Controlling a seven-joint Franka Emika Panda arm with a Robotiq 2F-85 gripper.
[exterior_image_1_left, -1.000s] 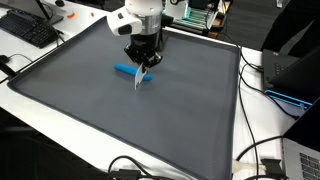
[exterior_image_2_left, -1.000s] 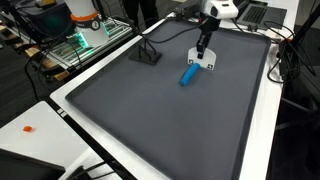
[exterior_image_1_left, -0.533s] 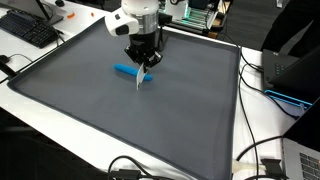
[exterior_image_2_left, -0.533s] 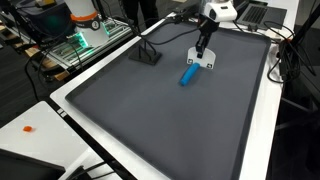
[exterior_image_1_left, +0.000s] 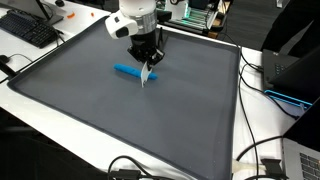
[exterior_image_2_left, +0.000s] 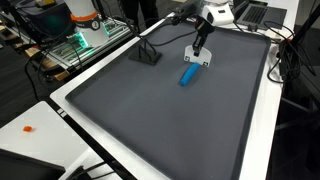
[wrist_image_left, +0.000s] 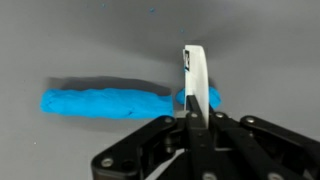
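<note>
— Fingers (wrist_image_left: 168, 128) first: we see them pinching a broad white plate (wrist_image_left: 195, 80) between their tips, pressed flat against both of its faces.

— Agreed. In the wrist view, the plate stands on edge and sticks out well past the fingertips. What do we make of the blue roll (wrist_image_left: 108, 101)?

— We see it lying flat on the dark mat (exterior_image_1_left: 150, 125), and the plate crosses one end of it. We cannot tell whether they touch.

— In both exterior views the fingers (exterior_image_1_left: 148, 60) point down at the mat, with the plate (exterior_image_1_left: 146, 76) hanging below them, just beside the end of the roll (exterior_image_1_left: 127, 70).

— From the opposite side we find the same: plate (exterior_image_2_left: 197, 61) close above the roll (exterior_image_2_left: 188, 75), towards the far side of the mat.

— Farther out, we note a small black stand (exterior_image_2_left: 148, 55) on the mat, well apart from the roll.

— And the mat covers most of the white bench (exterior_image_2_left: 50, 125), with a keyboard (exterior_image_1_left: 28, 28) at one corner.
</note>
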